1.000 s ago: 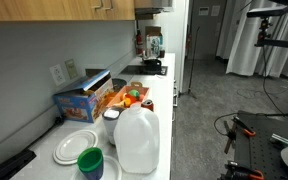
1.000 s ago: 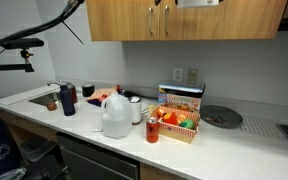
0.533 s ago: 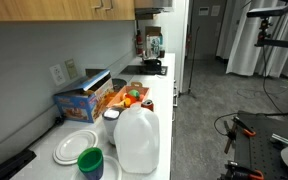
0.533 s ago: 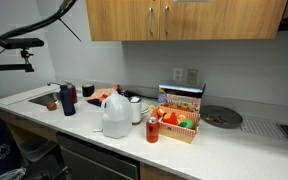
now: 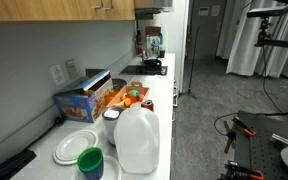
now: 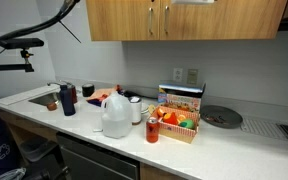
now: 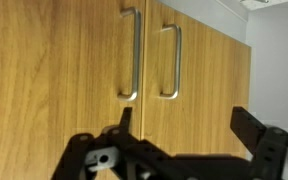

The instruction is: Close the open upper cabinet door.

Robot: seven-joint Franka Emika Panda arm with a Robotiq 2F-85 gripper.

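In the wrist view two light-brown wooden upper cabinet doors (image 7: pixel 74 70) (image 7: pixel 209 85) fill the picture. They lie flush side by side, each with a silver bar handle (image 7: pixel 131 55) by the seam. My gripper (image 7: pixel 184 125) is open and empty, its black fingers spread just in front of the doors and touching nothing. In both exterior views the cabinets (image 6: pixel 184 20) (image 5: pixel 74 8) run along the top edge and their fronts look shut. The gripper does not show there.
On the counter below stand a milk jug (image 6: pixel 116 112), a box of fruit (image 6: pixel 177 118), a dark bottle (image 6: pixel 68 99), a plate (image 6: pixel 221 117) and a sink (image 6: pixel 44 97). A green cup (image 5: pixel 90 160) and white plates (image 5: pixel 76 145) sit near the jug (image 5: pixel 137 140).
A pale object at the top edge in front of the cabinets, seen one second ago, has risen almost out of an exterior view. The doors and the counter are unchanged.
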